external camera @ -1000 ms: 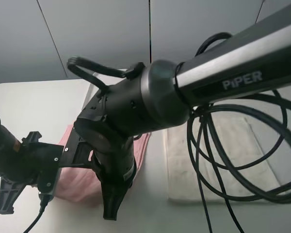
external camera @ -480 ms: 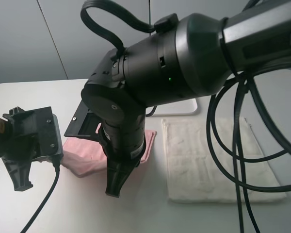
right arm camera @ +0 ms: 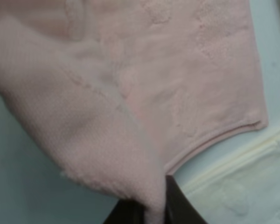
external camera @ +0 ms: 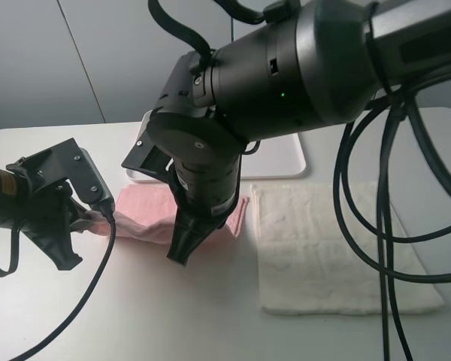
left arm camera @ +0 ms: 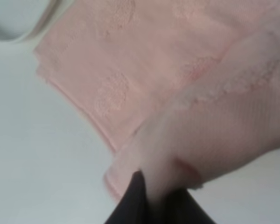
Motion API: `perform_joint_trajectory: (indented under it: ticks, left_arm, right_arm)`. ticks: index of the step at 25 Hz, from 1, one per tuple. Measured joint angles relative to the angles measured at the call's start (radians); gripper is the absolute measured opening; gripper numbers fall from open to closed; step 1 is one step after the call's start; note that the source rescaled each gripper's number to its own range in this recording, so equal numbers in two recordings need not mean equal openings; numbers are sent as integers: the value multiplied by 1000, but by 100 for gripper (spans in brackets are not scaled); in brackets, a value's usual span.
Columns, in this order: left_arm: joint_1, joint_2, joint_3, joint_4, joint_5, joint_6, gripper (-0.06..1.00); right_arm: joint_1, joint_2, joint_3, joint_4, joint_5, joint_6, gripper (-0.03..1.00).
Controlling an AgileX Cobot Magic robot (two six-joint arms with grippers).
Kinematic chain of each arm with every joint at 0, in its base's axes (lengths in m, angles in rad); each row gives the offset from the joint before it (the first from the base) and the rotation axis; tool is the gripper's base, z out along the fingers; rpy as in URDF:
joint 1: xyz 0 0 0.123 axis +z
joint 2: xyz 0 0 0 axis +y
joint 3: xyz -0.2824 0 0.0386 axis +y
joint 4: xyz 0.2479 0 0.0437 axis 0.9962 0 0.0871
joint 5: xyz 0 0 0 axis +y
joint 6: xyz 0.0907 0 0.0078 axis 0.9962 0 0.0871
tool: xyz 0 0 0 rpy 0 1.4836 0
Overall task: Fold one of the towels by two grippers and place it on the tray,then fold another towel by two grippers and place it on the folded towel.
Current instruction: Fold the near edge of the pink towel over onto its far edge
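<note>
Both grippers have drawn back toward the tray (external camera: 282,162) since half a second ago, carrying the near edge of the pink towel (external camera: 146,218) up with them; in the high view the towel now shows as a narrower, humped band, where before it spread flatter.

The left gripper (left arm camera: 151,203) is clenched on one raised corner, pink cloth bunched between its black fingers. The right gripper (external camera: 183,250) is clamped the same way on the other near corner, its tapered black tip pointing down at the table (external camera: 210,316).

The pink towel is soft terry with a fine looped pile, a faint raised pattern and a stitched hem along its edge. Its far half lies flat on the table, while the lifted half sags in a loose fold above it. It sits just in front of the tray, which is smooth white plastic with a rounded corner and a low rim.

The white towel (external camera: 331,248) lies flat and rectangular, nubbly in texture, just beside the pink one on its right; whether the two touch I cannot tell. Both black arm ends are matte, with glossy cables looping off the right arm.
</note>
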Motion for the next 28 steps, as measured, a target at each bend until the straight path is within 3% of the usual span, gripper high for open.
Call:
perform_joint_trajectory:
  ticks: [7,16,22,25,28]
  left_arm:
    - [5,71,0,0,-137,-75,2]
    - [116,111,0,-7,-281,-168,5]
    - [120,153,0,-7,-346,-174,27]
    - [120,187,0,-7,-393,-174,44]
    - [120,204,0,-19,-444,-174,64]
  right_arm:
    - [-77,0,7,-2,-44,37,1]
    - [-134,0,51,6,-187,85,1]
    - [-168,46,51,-1,-212,124,1]
    - [-176,72,51,-9,-240,163,2]
    - [-183,86,51,-64,-268,235,15]
